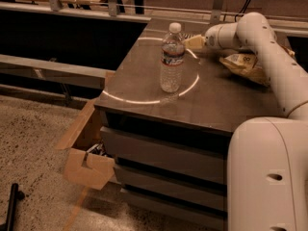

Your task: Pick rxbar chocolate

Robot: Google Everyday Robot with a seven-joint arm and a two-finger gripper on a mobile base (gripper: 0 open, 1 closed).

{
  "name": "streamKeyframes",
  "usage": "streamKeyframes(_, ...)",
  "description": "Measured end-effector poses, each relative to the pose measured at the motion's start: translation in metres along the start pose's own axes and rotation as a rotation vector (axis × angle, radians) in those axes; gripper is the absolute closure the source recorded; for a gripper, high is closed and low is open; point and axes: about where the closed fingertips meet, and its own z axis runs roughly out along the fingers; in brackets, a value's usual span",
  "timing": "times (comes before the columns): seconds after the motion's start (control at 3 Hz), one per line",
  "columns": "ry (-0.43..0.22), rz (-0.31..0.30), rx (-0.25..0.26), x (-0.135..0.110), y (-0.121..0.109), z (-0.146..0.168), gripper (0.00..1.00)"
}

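Note:
A bit of the dark-wrapped rxbar chocolate shows in the camera view; it is at my gripper's tip. My white arm reaches from the right over the back of the dark table top (144, 88). My gripper (195, 43) is at the far edge of the table, just right of the cap of the clear water bottle (172, 59). A pale yellowish shape sits at its tip. The bottle stands upright near the table's middle, inside a bright ring of light.
Yellow-and-white wrinkly snack bags (243, 64) lie at the back right, partly under my arm. An open cardboard box (86, 155) stands on the floor left of the cabinet. A black rod (12, 207) lies at the bottom left. My white base (267, 177) fills the bottom right.

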Motion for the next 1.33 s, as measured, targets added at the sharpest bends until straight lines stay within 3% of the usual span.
streamKeyframes(1.0, 0.027, 0.01, -0.016, 0.0086, 0.0046, 0.0014, 0.9)
streamKeyframes(1.33, 0.035, 0.003, -0.01, 0.0079, 0.002, -0.0012, 1.0)
